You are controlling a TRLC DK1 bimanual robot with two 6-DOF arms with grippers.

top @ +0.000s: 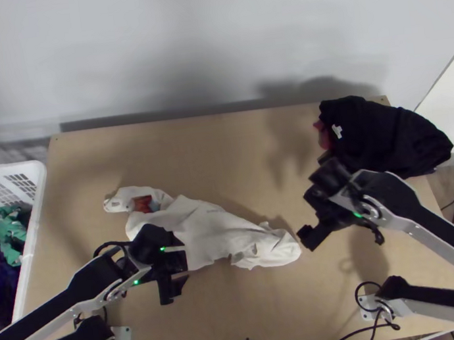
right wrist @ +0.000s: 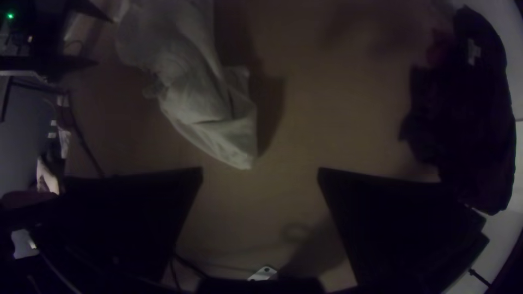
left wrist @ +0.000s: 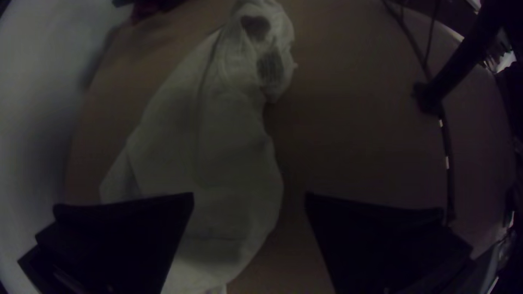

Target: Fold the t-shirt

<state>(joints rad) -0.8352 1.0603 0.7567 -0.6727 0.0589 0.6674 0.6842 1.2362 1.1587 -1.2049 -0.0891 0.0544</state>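
A white t-shirt (top: 204, 229) lies bunched in a long slanting heap on the table, with a reddish print at its far-left part. My left gripper (top: 175, 289) hangs by the heap's near-left side, and my right gripper (top: 341, 232) is to the right of its right end, apart from it. In the left wrist view my left gripper (left wrist: 250, 201) stands open, the shirt (left wrist: 201, 141) lying below and partly between its fingers. The right wrist view shows my right gripper (right wrist: 260, 177) open with no cloth between its fingers; the shirt's end (right wrist: 229, 130) lies beyond them.
A pile of dark clothes (top: 382, 137) lies at the table's far right corner. The white basket (top: 34, 243) with clothes in it stands at the left edge. Bare table (top: 224, 144) stretches behind the shirt. Cables run along the near edge.
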